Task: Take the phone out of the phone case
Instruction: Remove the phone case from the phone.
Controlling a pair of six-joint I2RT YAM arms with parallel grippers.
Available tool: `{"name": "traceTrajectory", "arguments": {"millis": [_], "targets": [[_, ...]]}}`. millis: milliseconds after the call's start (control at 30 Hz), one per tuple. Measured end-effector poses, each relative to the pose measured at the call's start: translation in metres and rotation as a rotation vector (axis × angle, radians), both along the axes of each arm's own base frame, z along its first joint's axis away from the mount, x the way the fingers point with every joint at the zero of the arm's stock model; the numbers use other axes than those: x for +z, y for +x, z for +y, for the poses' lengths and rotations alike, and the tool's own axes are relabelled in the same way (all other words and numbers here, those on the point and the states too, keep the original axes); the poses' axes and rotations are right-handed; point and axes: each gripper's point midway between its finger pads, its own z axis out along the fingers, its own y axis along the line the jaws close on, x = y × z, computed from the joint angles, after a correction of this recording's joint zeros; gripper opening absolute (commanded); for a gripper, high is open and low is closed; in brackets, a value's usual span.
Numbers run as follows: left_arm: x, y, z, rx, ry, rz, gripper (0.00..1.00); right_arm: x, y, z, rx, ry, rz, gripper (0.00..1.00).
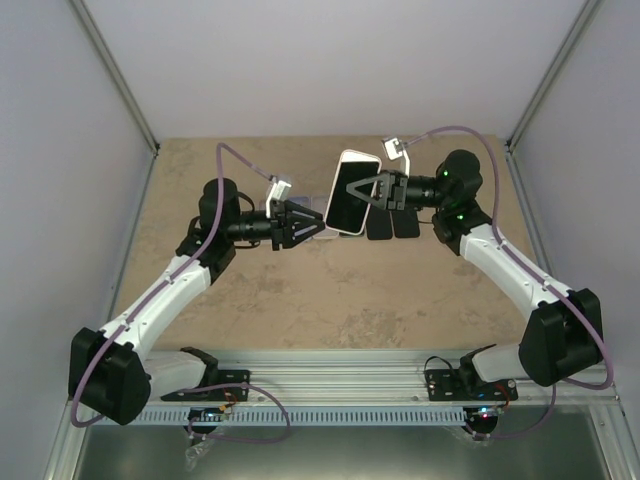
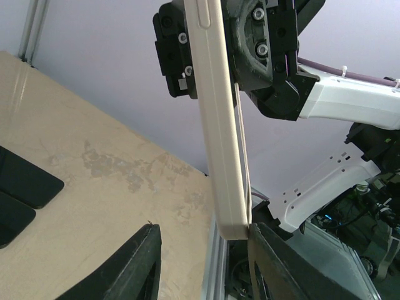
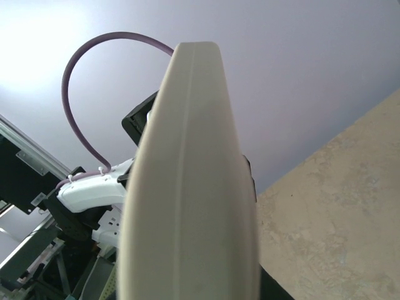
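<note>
The phone [image 1: 349, 196], dark screen up, sits in a cream case [image 1: 359, 157] and is held tilted above the table. My right gripper [image 1: 381, 190] is shut on the case's right side; in the left wrist view its black fingers [image 2: 259, 44] clamp the case [image 2: 220, 144] on both faces. In the right wrist view the case's edge [image 3: 187, 187] fills the middle of the frame and hides the fingers. My left gripper [image 1: 312, 227] is open at the case's lower left corner. In its own view [image 2: 201, 232] the corner stands between the jaws, against the right finger [image 2: 275, 262].
Two flat black items [image 1: 392, 223] lie on the tan table under my right gripper; they also show at the left edge of the left wrist view [image 2: 22, 184]. White walls enclose the table on three sides. A metal rail [image 1: 330, 365] runs along the near edge.
</note>
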Motion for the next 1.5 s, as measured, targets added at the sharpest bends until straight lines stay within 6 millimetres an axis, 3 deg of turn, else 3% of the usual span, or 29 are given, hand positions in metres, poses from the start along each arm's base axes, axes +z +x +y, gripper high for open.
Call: {"name": "traceTrajectory", "arguments": {"millis": [300,733,1500], "targets": [[0.000,-0.003,-0.003,-0.014,-0.002,-0.001,0.40,0.002,-0.001,0.000,0.004,0.007,-0.002,0.00],[0.002,-0.001,-0.003,0.000,-0.015,0.016,0.22,0.004,0.001,-0.003,-0.008,0.026,-0.006,0.01],[0.006,0.001,-0.004,0.005,-0.027,-0.002,0.19,0.013,-0.004,-0.007,0.008,0.097,0.001,0.01]]}}
